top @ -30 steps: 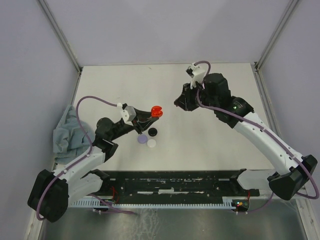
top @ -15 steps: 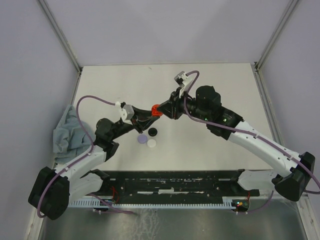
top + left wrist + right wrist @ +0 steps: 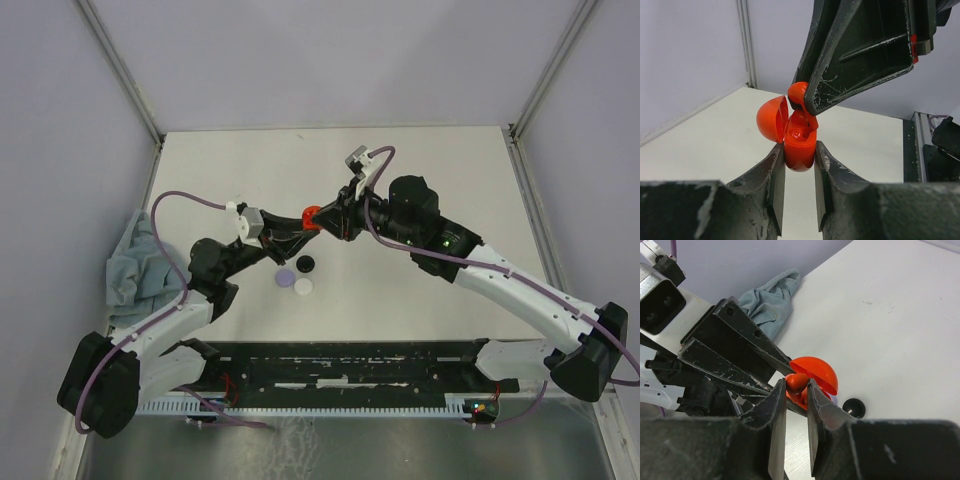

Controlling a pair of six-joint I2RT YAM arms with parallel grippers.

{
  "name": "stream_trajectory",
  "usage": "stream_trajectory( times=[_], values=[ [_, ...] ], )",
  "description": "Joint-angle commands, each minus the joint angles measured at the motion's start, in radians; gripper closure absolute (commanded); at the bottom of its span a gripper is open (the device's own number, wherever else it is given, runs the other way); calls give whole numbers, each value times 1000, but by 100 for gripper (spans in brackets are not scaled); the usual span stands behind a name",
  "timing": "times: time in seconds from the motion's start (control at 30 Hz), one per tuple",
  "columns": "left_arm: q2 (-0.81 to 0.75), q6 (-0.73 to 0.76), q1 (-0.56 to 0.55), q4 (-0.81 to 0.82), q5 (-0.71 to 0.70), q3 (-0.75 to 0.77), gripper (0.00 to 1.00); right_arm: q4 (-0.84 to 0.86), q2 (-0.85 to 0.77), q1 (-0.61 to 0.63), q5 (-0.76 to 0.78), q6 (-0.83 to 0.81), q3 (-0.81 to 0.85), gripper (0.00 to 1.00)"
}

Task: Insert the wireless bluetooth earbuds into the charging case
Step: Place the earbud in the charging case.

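Right arm: since a second ago it has swung in from well beyond the charging case [image 3: 800, 145] and now meets it; over the last half second it only crept closer.
Left hand [image 3: 800, 151]: closed tight on the lower half of the charging case, one finger on each side, holding it up off the surface [image 3: 430, 170].
Charging case: red, lid hinged back and away from the right arm, open mouth facing up.
Right hand [image 3: 796, 386]: nearly closed, pinching a red earbud [image 3: 797, 93] between its fingertips.
Red earbud: directly above the case's mouth, round head uppermost, stem pointing down into the case. Whether the stem has reached its socket, I cannot tell.
Key relation: the earbud's long axis runs roughly in line with the case's well, so I'd judge the coming move to be a short straight push down toward the case, with the lid out of the way.
Nearer arm: the right one does the work; the left only steadies the case.
Below the case: three round discs on the surface, black [image 3: 305, 264], lavender [image 3: 284, 277] and white [image 3: 302, 286].
Risk: a slight tilt could jam the stem on the case's rim.
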Motion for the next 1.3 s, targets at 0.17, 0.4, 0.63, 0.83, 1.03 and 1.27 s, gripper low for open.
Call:
stream_trajectory(
  times=[0.17, 0.4, 0.63, 0.83, 1.03, 1.27],
  values=[
    [6, -55, -6, 91, -10, 49, 97, 51, 2, 4, 10, -28, 3, 75],
    [10, -73, -6, 100, -29, 55, 97, 65, 15, 6, -30, -12, 1, 74],
    [15, -93, -10, 127, -26, 62, 97, 68, 6, 6, -29, -20, -20, 69],
    [8, -93, -12, 134, -24, 55, 97, 71, -22, 6, -9, -39, -47, 69],
    [2, -88, -11, 130, -30, 51, 97, 60, -42, 6, -1, -62, -56, 66],
    [-2, -82, -11, 131, -23, 51, 97, 51, -33, 6, -25, -77, -47, 64]
  ],
)
